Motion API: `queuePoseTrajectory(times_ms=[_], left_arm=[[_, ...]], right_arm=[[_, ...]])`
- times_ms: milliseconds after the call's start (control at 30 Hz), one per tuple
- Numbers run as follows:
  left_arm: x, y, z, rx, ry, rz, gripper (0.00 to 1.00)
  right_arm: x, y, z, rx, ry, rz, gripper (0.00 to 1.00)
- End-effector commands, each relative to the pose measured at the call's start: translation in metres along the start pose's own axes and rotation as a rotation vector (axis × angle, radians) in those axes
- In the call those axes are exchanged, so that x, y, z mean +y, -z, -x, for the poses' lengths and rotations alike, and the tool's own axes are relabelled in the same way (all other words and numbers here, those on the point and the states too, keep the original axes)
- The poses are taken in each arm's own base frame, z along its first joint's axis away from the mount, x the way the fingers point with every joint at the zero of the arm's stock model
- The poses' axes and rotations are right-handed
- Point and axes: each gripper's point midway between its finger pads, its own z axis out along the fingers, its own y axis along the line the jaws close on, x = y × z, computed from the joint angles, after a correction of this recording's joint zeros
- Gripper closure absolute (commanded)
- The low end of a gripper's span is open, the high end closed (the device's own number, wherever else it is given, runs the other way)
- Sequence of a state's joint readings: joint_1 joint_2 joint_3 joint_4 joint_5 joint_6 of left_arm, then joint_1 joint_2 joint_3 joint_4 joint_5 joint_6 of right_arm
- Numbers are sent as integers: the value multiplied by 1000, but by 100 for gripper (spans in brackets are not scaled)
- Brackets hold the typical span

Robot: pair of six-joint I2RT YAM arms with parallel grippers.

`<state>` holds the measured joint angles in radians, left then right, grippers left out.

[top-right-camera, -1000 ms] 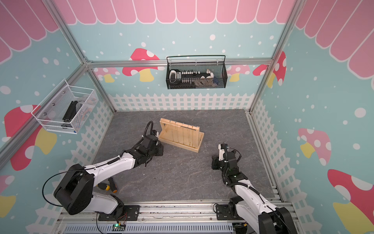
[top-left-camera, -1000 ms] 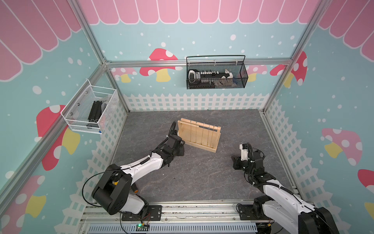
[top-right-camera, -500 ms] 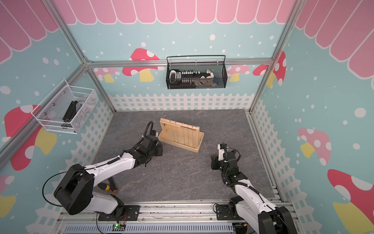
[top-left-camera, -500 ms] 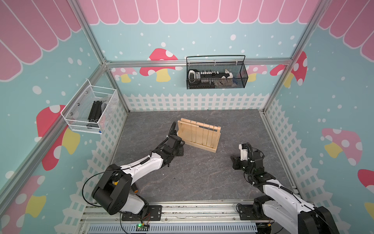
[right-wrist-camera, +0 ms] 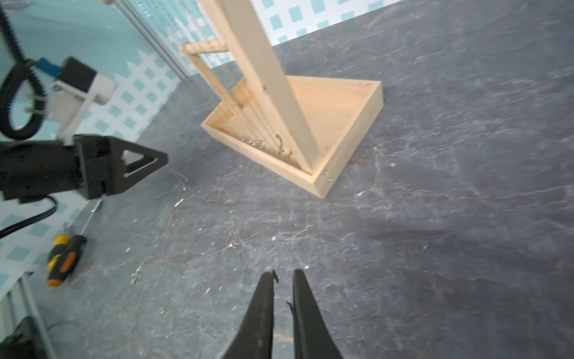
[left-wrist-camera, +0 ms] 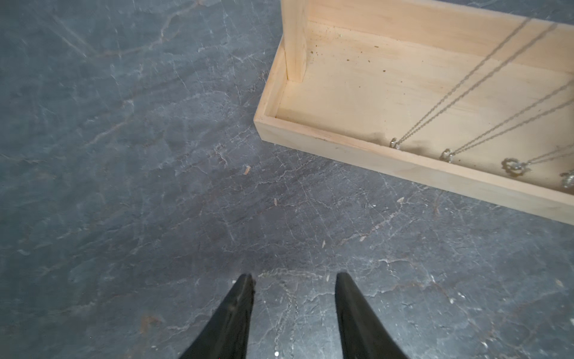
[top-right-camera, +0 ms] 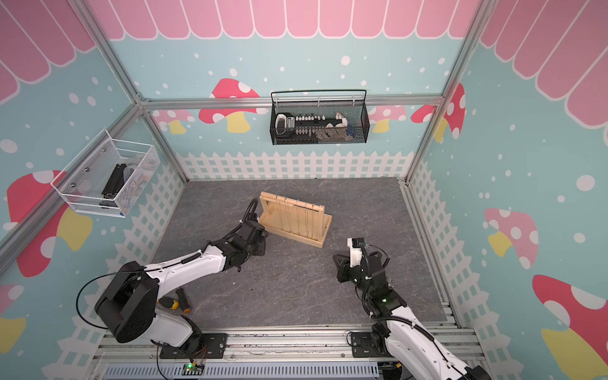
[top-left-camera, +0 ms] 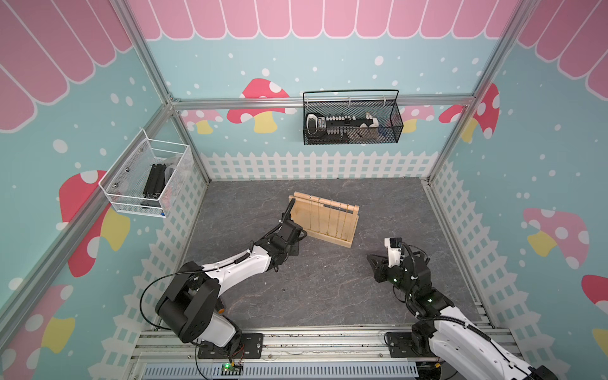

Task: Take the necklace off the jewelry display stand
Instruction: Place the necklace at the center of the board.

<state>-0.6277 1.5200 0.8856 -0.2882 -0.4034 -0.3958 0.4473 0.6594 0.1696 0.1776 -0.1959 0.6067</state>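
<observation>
One necklace (right-wrist-camera: 177,203) lies loose on the bench (left-wrist-camera: 124,155) just under my left fingers (left-wrist-camera: 236,314), which stand apart and empty beside the jewelry display stand (left-wrist-camera: 326,136). My right fingers (right-wrist-camera: 264,314) are nearly closed and empty. A fingertip could snag that thin chain and drag it, or bump the stand and swing the other necklaces (left-wrist-camera: 447,154) hanging there.

My two top views sit high over the front edge, looking down and back across the floor (top-left-camera: 312,296) and the stand (top-left-camera: 324,218), so they overlap almost completely. My left wrist cam hangs close above the floor and catches one corner of the stand. The right wrist cam looks low across it at the stand's end and the left gripper (right-wrist-camera: 160,160).
</observation>
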Motion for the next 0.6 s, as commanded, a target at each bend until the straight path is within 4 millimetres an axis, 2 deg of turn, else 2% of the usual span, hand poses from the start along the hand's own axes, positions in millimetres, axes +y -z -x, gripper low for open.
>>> queuePoseTrajectory(times_ms=[0, 133, 267, 400, 567], left_arm=[[5, 3, 6, -14, -46, 86, 54], [-1, 2, 7, -21, -30, 52, 52], [-4, 1, 8, -25, -27, 38, 52], [-4, 1, 6, -22, -26, 37, 52], [-4, 1, 5, -23, -26, 25, 52]], right_arm=[[20, 2, -27, 62, -59, 106, 84], [51, -1, -44, 155, -26, 222, 84], [86, -15, -60, 251, 15, 335, 84], [137, -37, -83, 371, 67, 459, 88], [187, -67, -121, 375, 236, 426, 98]])
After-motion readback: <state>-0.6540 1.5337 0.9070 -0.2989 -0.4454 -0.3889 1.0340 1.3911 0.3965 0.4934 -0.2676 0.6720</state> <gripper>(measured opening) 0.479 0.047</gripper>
